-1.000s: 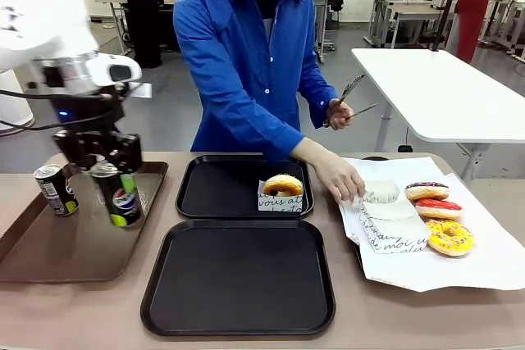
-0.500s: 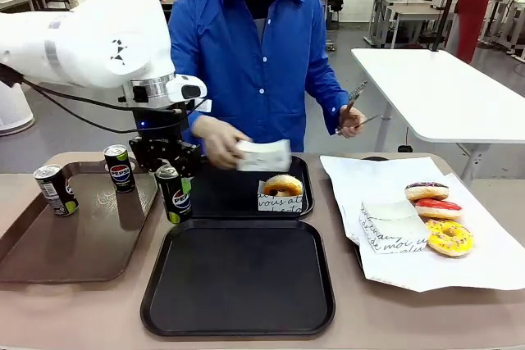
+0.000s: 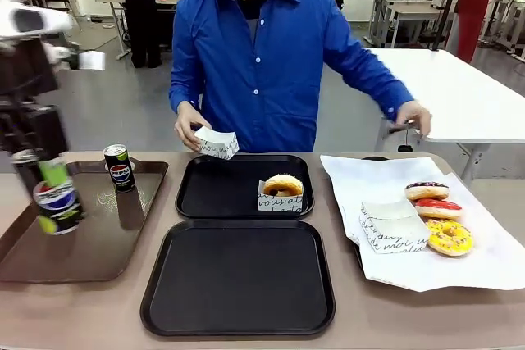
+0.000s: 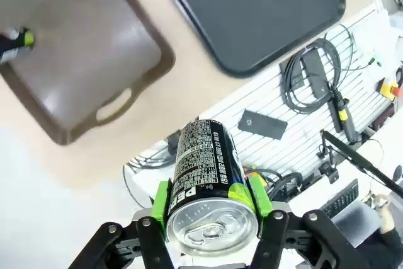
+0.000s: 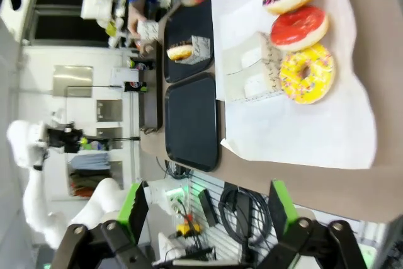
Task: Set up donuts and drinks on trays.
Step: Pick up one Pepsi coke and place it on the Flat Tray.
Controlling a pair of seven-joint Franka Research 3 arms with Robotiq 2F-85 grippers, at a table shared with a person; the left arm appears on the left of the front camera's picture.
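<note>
Pepsi can (image 4: 203,168) is clamped between the left gripper's (image 4: 211,209) green pads, held in the air at the left end of the brown tray (image 3: 98,256), where another can (image 3: 120,168) stands. Looks like the drink-delivery step. Next it needs lowering onto the brown tray and setting upright. The far tray (image 3: 217,194) already has a glazed donut (image 3: 283,185). Right gripper (image 5: 208,215) gapes wide, empty. Tan tabletop (image 3: 410,317), busy lab behind.

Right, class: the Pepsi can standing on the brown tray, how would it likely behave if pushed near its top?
The standing can is tall and slim, so it would probably tip, then roll on its round wall. The left gripper clamps a matching can, so the wall seems fairly stiff.
</note>
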